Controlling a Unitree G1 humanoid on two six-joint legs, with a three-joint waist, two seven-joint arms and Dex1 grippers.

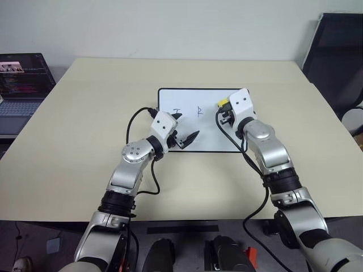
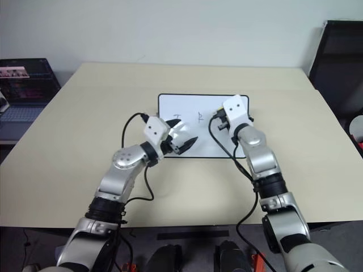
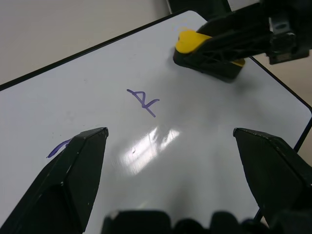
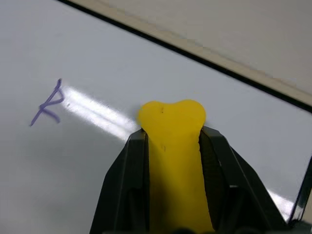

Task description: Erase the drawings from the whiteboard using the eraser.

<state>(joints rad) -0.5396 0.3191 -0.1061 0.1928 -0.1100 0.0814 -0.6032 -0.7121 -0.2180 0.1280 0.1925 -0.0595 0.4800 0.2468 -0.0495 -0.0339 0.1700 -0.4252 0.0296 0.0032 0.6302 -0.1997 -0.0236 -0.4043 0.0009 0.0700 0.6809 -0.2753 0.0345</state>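
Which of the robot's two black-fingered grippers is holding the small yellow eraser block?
The right gripper: its fingers are clamped on the yellow eraser over the white board. The left gripper is open and empty.

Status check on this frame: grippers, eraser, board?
Right gripper shut on eraser, over whiteboard. Left gripper open. T, R remain. Nothing blocking.

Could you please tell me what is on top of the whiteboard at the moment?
On the whiteboard are a T and an R, the yellow eraser clamped in the right gripper, and the open left gripper. Any marks beneath the eraser are covered.
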